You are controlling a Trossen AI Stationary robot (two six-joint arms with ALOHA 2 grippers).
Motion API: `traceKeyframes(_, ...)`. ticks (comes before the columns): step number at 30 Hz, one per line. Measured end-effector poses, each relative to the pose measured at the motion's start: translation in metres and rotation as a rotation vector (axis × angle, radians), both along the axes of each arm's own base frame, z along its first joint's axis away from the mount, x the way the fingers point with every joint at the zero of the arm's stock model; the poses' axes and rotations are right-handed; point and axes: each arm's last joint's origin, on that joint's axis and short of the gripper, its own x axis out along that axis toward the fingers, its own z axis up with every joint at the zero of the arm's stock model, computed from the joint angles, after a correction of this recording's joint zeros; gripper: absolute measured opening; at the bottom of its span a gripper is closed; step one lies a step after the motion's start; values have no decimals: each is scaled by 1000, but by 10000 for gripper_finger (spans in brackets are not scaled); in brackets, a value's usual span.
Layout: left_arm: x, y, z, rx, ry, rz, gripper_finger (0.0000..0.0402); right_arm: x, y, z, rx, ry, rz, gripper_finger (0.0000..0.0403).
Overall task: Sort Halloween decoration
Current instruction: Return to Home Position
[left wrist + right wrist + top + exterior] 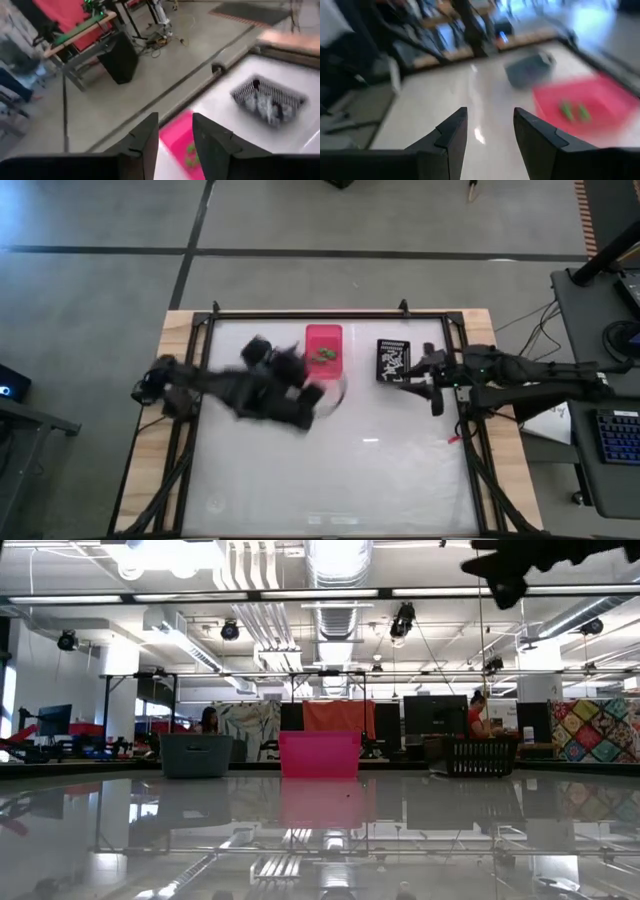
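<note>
From above, the left arm (225, 388) lies blurred over the left half of the table (380, 470), its end just beside the pink bin (323, 332), which holds green trinkets (323, 355); the right gripper (415, 374) hangs at the edge of the black bin (382, 348), where white trinkets (393, 362) lie. At table height the grey bin (196, 755), pink bin and black bin stand in a row at the far side. Left wrist view: the left gripper (175, 122) is spread with nothing between its fingers, near the pink bin; the black bin is farther off. Right wrist view: the right gripper is spread too, empty, facing the pink and grey bins.
</note>
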Motion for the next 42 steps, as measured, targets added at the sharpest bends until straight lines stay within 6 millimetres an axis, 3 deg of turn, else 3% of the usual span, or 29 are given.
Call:
traceKeyframes(4, -62, -37, -12, 9, -73, -62, 88, 15, 0, -11, -23, -174, 36, 153)
traceKeyframes(7, -110, -44, -18, -21, -195, -139, 77, 24, -1, -17, -11, -182, 18, 153)
traceKeyframes(11, -139, -47, -65, -116, -203, -193, 66, 35, -2, -20, 9, -149, -18, 153)
traceKeyframes(15, -174, -35, -99, -324, -123, -215, 49, 48, -3, -20, 15, -107, -23, 153)
traceKeyframes(19, -198, -23, -140, -655, 19, -81, 31, 63, -3, -17, 16, -84, -23, 153)
traceKeyframes(21, -213, -14, -147, -746, 77, -32, 19, 70, -4, -17, 15, -68, -22, 153)
traceKeyframes(24, -222, -5, -161, -696, 38, -78, 3, 81, -4, -17, -8, -41, -12, 153)
traceKeyframes(26, -220, -4, -165, -668, -58, -230, 2, 87, -4, -17, -25, -33, 1, 153)
traceKeyframes(31, -205, -10, -155, -501, -319, -721, 0, 100, -5, -19, -42, -6, 11, 153)
traceKeyframes(35, -206, -1, -141, -281, -481, -967, 0, 105, -5, -18, -50, -7, 15, 153)
traceKeyframes(39, -213, 21, -143, -154, -480, -989, 0, 103, -5, -16, -53, -9, 20, 153)
traceKeyframes(42, -221, 39, -143, -153, -485, -960, 0, 98, -4, -13, -72, -16, 34, 153)
